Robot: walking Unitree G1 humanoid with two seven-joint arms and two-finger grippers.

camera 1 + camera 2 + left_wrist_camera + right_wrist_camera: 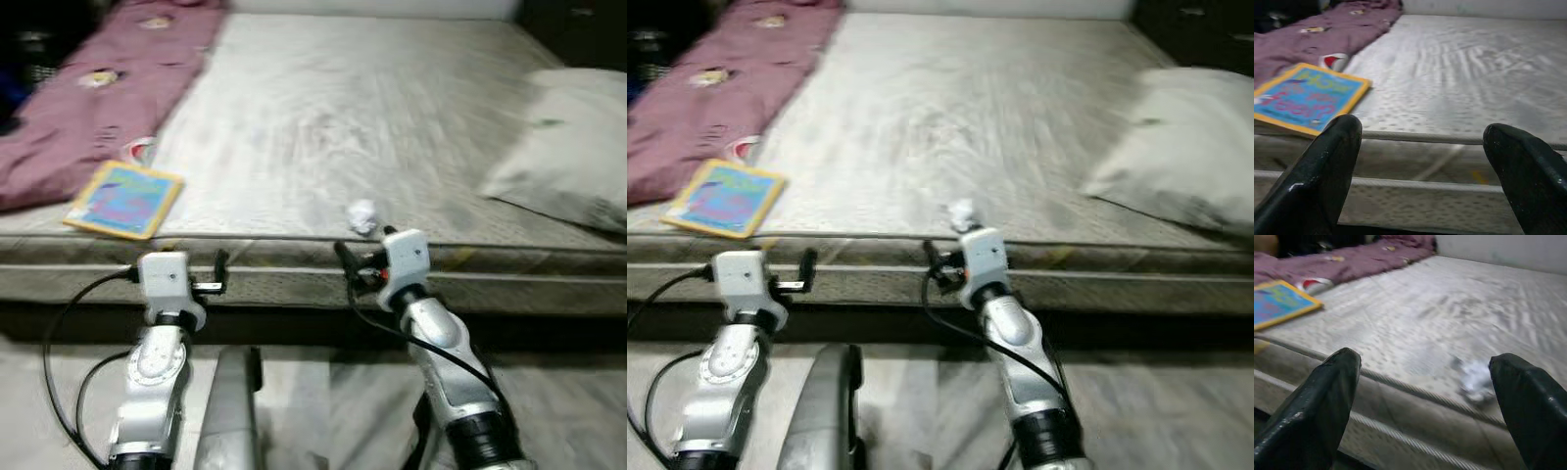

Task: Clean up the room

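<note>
A crumpled white paper ball [362,215] lies on the bare grey mattress [323,117], close to its front edge. A yellow-edged blue book [125,199] rests at the front left corner, beside a purple blanket [98,88]. A small red-and-white item [142,149] sits just behind the book. My right gripper [353,262] hovers open in front of the mattress edge, just below the paper ball [1476,382]. My left gripper [220,274] is open too, held at the mattress side, below and to the right of the book [1303,95]. Both hold nothing.
A white pillow [568,147] lies at the right side of the mattress. Grey floor [323,411] runs along the bed's front. A grey curved part [230,406] stands low between my arms. Dark clutter [29,49] sits at the far left.
</note>
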